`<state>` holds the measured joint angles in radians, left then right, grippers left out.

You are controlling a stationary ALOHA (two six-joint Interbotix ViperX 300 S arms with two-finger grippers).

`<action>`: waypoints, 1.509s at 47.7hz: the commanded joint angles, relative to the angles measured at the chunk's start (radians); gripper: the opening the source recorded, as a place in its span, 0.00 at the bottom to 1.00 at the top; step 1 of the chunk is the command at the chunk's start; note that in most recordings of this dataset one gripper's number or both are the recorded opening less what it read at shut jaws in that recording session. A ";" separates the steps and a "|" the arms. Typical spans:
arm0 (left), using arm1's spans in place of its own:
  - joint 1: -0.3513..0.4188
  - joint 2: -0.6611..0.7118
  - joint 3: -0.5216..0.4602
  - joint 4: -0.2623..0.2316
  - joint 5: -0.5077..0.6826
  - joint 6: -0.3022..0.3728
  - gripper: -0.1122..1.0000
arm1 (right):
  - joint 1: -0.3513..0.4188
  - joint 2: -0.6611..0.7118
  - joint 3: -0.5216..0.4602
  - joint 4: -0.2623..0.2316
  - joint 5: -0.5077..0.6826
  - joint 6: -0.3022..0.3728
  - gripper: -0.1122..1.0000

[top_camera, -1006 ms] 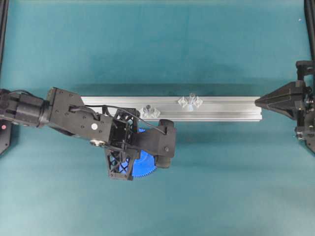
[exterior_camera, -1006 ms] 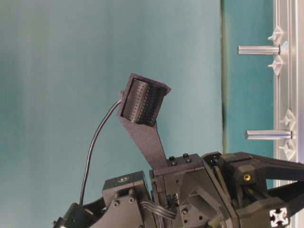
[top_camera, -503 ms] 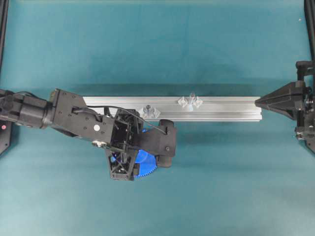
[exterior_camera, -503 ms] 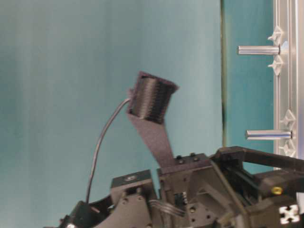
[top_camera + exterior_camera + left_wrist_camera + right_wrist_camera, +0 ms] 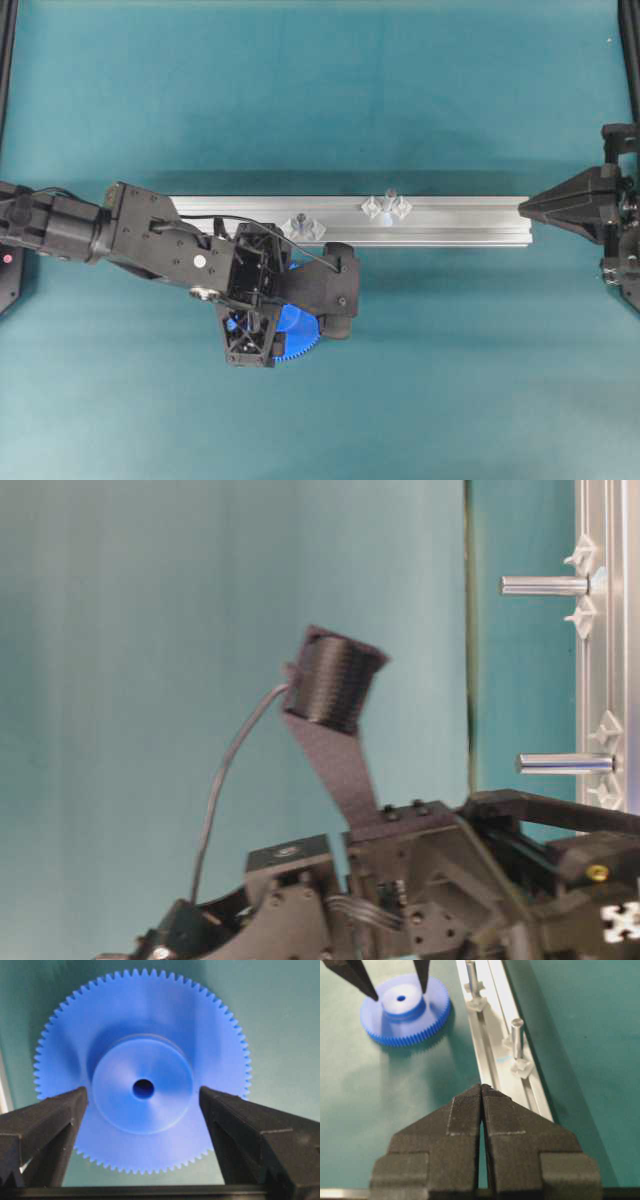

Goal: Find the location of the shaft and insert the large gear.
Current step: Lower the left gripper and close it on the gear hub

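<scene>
The large gear (image 5: 142, 1035) is bright blue and lies flat on the green mat (image 5: 450, 380), hub up, just in front of the rail. My left gripper (image 5: 142, 1094) is open and points down at it. One finger stands on each side of the raised hub, with a narrow gap to it. From the right wrist the gear (image 5: 405, 1015) and the left gripper (image 5: 399, 991) show far left. The shaft (image 5: 388, 201) stands upright on the rail between clear blocks, right of the gear; it is the nearer pin (image 5: 516, 1035). My right gripper (image 5: 481, 1087) is shut and empty at the rail's right end.
The aluminium rail (image 5: 460, 226) runs left to right across the middle of the mat. A second pin (image 5: 298, 222) with clear blocks stands on it close to the left wrist. The left arm (image 5: 150, 240) covers the rail's left part. Black frame posts stand at both side edges.
My left gripper's jaws have spread from shut to wide open around the gear's hub, and the wrist has tipped slightly. The gear, the rail and the right arm have stayed in place.
</scene>
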<state>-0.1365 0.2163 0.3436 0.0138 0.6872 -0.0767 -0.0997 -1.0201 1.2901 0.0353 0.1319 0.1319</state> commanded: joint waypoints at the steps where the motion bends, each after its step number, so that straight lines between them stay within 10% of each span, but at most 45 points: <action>1: -0.005 -0.015 -0.021 0.003 -0.009 0.000 0.94 | -0.002 0.003 -0.009 -0.002 -0.005 0.009 0.09; 72: 0.009 0.021 -0.017 0.005 -0.029 -0.003 0.94 | -0.002 -0.009 -0.005 -0.002 0.017 0.023 0.09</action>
<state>-0.1273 0.2516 0.3421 0.0153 0.6611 -0.0782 -0.0997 -1.0339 1.2947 0.0353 0.1534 0.1473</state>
